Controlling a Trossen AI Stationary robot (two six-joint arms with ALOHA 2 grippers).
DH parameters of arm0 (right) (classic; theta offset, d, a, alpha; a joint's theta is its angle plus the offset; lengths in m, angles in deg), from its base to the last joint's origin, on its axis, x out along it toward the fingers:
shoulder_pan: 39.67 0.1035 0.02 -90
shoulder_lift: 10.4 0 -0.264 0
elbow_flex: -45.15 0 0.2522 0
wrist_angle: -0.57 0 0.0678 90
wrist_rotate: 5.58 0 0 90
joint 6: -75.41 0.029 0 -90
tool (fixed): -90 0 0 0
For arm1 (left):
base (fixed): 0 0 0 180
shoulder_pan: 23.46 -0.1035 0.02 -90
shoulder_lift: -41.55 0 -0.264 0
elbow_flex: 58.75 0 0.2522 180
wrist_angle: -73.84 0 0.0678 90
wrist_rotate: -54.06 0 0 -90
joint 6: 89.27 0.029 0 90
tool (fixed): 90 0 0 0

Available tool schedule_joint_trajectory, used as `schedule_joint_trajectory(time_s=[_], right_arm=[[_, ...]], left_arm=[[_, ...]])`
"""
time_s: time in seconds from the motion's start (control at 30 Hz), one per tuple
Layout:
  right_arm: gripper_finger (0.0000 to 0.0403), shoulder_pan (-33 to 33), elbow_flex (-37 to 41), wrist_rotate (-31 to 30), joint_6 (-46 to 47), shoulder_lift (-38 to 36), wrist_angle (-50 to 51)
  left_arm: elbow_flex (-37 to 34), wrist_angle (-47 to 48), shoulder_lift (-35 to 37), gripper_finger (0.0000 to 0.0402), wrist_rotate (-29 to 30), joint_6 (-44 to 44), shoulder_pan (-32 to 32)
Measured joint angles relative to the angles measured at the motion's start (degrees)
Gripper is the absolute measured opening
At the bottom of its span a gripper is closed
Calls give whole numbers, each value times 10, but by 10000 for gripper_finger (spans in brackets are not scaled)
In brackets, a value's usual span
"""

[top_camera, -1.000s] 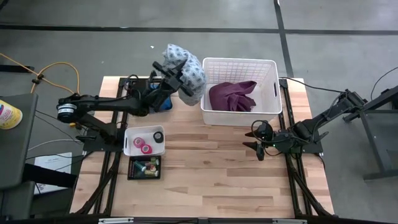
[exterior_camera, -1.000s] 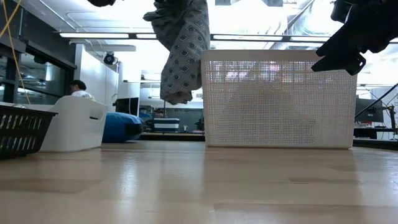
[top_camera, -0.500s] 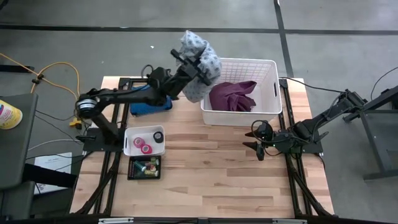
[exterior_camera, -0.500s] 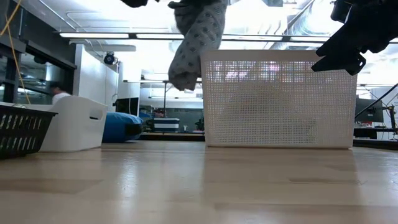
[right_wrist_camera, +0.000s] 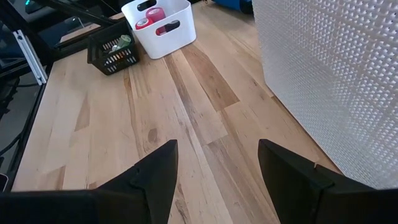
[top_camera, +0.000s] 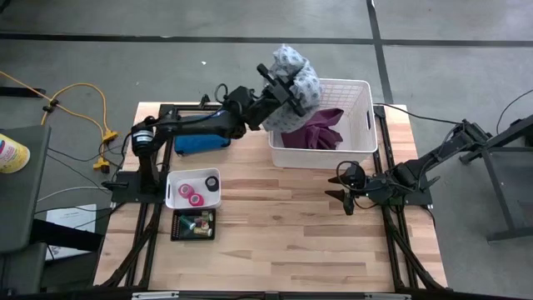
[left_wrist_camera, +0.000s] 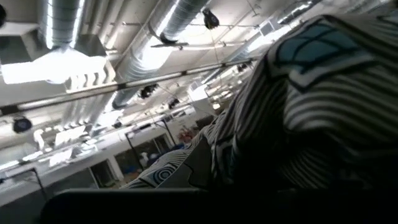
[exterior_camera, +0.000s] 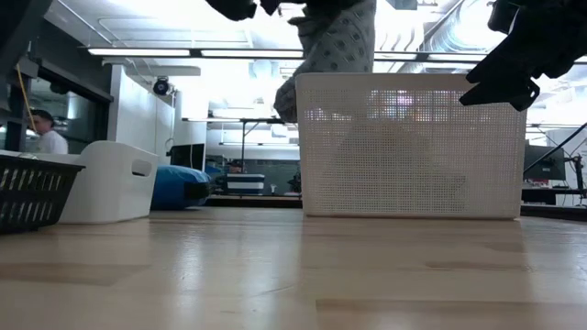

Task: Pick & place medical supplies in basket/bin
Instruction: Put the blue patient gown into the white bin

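Observation:
My left gripper (top_camera: 280, 88) is shut on the grey-patterned garment (top_camera: 297, 77), up in the air over the far left corner of the white lattice basket (top_camera: 367, 117). In the low view the garment (exterior_camera: 337, 44) hangs from the top of the picture beside the basket's left wall (exterior_camera: 413, 147). A maroon garment (top_camera: 312, 129) lies inside the basket. My right gripper (top_camera: 344, 190) waits open over the table in front of the basket's right part; the right wrist view shows nothing between the right gripper (right_wrist_camera: 214, 180) fingers. My left gripper holds the patterned garment bunched up; the black fingers are visible in the high view, pressed into the cloth (left_wrist_camera: 311, 106). The fingers come from the table's left, slanting upward. The garment is lifted clear, and its lower end (exterior_camera: 290, 99) hangs slack beside the basket's top left corner.
A small white tray (top_camera: 176, 197) with pink rolls (top_camera: 187, 193) and a black mesh crate (top_camera: 193, 225) stand at the table's left. A blue object (top_camera: 200, 142) lies behind them under the left arm. Bare wood lies in front of the basket.
My left gripper has swung toward the table's right and a little up, carrying the patterned garment from beside the basket's left to over the basket's far left corner. The garment's hanging end has risen to about the rim's height.

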Motion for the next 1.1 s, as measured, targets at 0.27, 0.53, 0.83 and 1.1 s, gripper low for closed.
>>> schedule_joint_trajectory(time_s=[0.27, 0.53, 0.83, 1.1], right_arm=[[210, 0, 0, 0, 0, 0, 0], [210, 0, 0, 0, 0, 0, 0], [210, 0, 0, 0, 0, 0, 0], [210, 0, 0, 0, 0, 0, 0]], left_arm=[[1, 56, -49, 9, -17, -52, 0], [1, 81, -100, 9, -38, -84, 2], [1, 99, -124, 9, -92, -100, 3], [0, 147, -125, 9, -95, -116, 2]])
